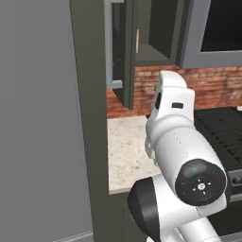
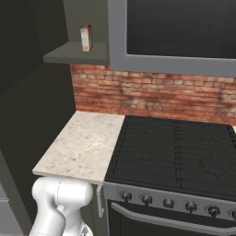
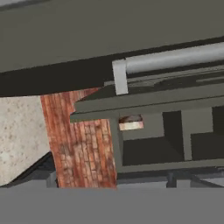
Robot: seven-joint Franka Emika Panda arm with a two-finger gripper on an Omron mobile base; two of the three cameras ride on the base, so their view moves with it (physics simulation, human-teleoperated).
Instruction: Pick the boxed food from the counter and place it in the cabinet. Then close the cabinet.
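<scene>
Boxed food [image 2: 85, 38] stands inside the cabinet [image 2: 76, 53]; closing its door [image 1: 126, 52] remains. Claw state: cannot tell.

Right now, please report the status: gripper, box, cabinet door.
Gripper fingers out of frame, state unknown. Boxed food upright on the cabinet shelf, off the counter. Cabinet door open, handle close ahead of the hand camera.
</scene>
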